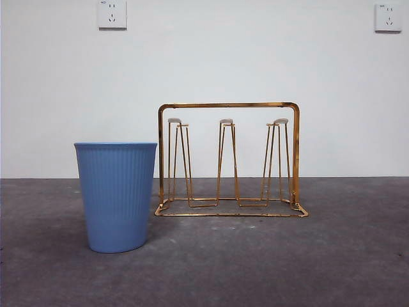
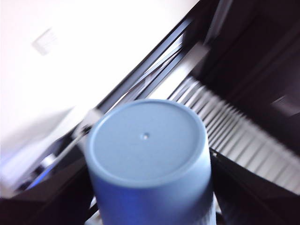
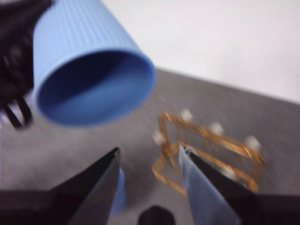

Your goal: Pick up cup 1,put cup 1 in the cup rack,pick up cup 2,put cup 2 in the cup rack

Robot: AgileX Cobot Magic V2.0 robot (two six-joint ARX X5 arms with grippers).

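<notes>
One blue ribbed cup (image 1: pixel 116 195) stands upright on the table, just left of the gold wire cup rack (image 1: pixel 228 160), whose pegs are bare. A second blue cup (image 2: pixel 147 154) is in the air, above what the front view covers, with my left gripper (image 2: pixel 150 199) shut on its sides and its base towards that camera. The right wrist view shows this held cup (image 3: pixel 89 70) on its side, mouth facing the camera, high above the cup rack (image 3: pixel 206 145). My right gripper (image 3: pixel 150 152) hangs open and empty above the table. Which cup is cup 1 or cup 2 I cannot tell.
The grey table (image 1: pixel 287 256) runs back to a white wall with two sockets (image 1: pixel 112 14). Dark frame parts and slats fill the background of the left wrist view.
</notes>
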